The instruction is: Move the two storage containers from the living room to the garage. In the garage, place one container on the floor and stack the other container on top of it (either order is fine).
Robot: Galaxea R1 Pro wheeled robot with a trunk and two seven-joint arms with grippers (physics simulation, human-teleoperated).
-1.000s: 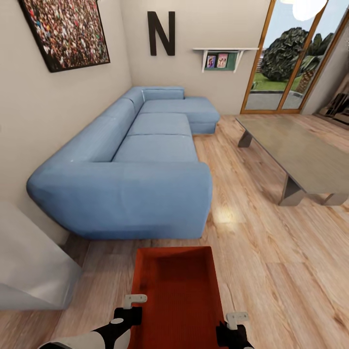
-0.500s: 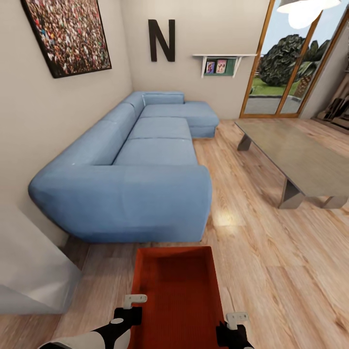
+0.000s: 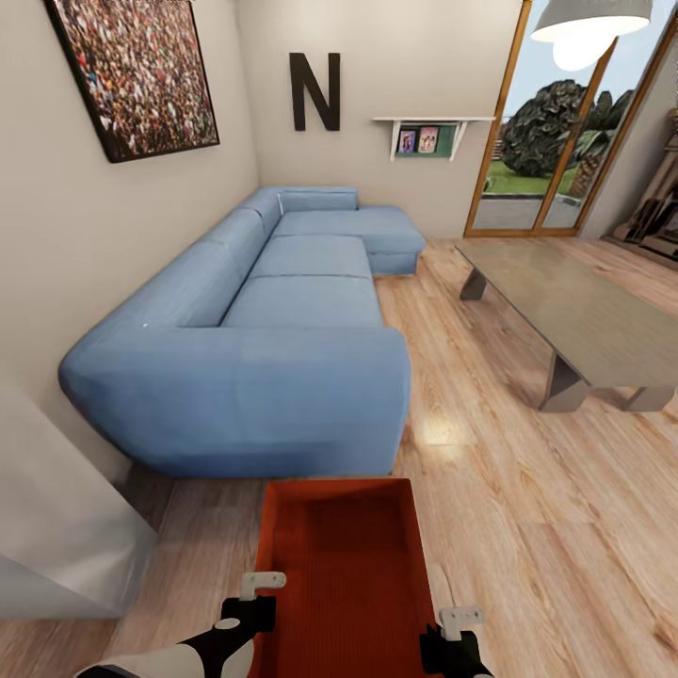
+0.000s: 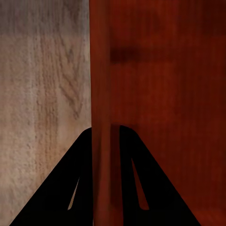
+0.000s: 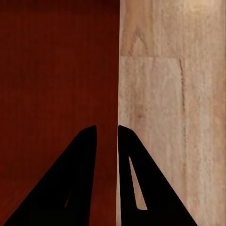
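One storage container [image 3: 344, 574], bottom centre of frame, carried over living-room wood floor [image 3: 527, 527] with left gripper [image 4: 106, 136] and right gripper [image 5: 107, 136] clamped narrowly on opposite walls; garage placement and stacking outstanding.

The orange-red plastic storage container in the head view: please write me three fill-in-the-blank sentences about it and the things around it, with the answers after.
1. The orange-red plastic storage container is held by ____ grippers, the left gripper and the right gripper, one on each long wall.
2. Beyond the container stands a long L-shaped sofa of ____ colour.
3. The floor under the container is made of light ____ planks.

Missing words: two; blue; wood
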